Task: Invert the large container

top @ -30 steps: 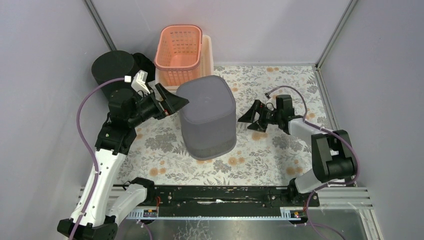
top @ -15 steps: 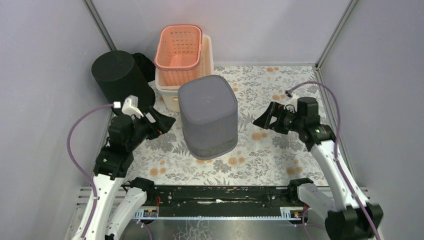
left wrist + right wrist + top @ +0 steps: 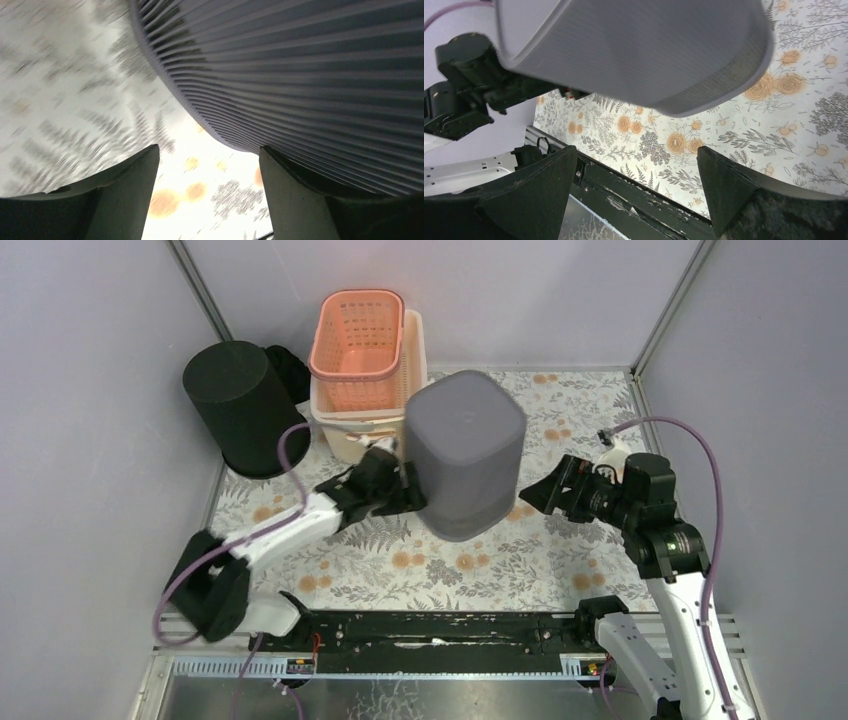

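The left gripper (image 3: 400, 486), fingers apart, props up the big grey container (image 3: 465, 455); tip it slowly toward the right gripper (image 3: 535, 498), fingers apart too

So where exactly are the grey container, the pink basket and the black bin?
grey container (image 3: 465, 455): overhead view, middle of its body.
pink basket (image 3: 358, 340): overhead view, inside mesh.
black bin (image 3: 240, 405): overhead view, its side.

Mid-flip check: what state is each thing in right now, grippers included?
Large grey container: base up, tilted, partly lifted.
Left gripper: open, finger at the container's rim.
Right gripper: open, clear of the container.
Cream basket: upright, holding another basket.
Orange basket: upright, nested in it.
Black bin: mouth down, untouched.
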`<state>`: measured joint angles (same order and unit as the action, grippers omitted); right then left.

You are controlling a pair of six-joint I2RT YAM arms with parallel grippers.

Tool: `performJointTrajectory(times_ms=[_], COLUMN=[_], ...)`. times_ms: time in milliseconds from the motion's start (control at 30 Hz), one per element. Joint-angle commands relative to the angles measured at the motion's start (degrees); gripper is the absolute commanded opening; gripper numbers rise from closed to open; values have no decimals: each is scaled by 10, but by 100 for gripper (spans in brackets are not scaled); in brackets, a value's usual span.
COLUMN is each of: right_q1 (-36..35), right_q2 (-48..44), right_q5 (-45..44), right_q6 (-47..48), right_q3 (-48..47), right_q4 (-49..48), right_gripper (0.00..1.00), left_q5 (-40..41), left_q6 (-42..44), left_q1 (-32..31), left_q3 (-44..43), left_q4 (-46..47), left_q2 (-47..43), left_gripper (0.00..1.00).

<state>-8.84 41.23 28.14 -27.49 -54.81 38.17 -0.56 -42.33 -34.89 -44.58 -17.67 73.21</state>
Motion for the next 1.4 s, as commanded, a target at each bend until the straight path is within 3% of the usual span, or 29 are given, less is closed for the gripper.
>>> performJointTrajectory(times_ms=[0, 200, 433, 500, 567, 700, 800, 900, 1000, 1133, 1367], right_q1=[0, -1, 0, -1, -1, 0, 0, 0, 1, 10, 76], right_q2=[-42, -83, -88, -85, -73, -29, 26, 116, 235, 371, 479], right_q5=[-44, -101, -166, -186, -211, -266, -302, -311, -315, -350, -383], right_q6=[3, -8, -15, -16, -9, -3, -5, -9, -7, -31, -136], right_q3=[-40, -19, 9, 18, 24, 33, 35, 40, 22, -28, -49], right_q4=[61, 81, 78, 69, 60, 14, -51, -166, -265, -352, -444], right_gripper=[97, 99, 99, 99, 99, 100, 100, 99, 99, 99, 99], left_q5=[72, 73, -13, -74, -102, -87, -50, -12, 43, 151, 169], left_q6=[0, 51, 127, 126, 126, 130, 125, 101, 100, 134, 159], left_q1=[-63, -90, -100, -87, -78, -84, -91, -94, -94, -71, 41], left_q3=[-144, -426, -940, -1030, -989, -599, -437, -334, -282, -305, -360], left_q4=[136, 120, 23, 28, 52, 211, 206, 157, 101, -3, -47], left_q2=[143, 397, 729, 801, 775, 547, 396, 273, 175, 109, 80], left_gripper=[81, 82, 85, 86, 87, 90, 94, 95, 96, 100, 100])
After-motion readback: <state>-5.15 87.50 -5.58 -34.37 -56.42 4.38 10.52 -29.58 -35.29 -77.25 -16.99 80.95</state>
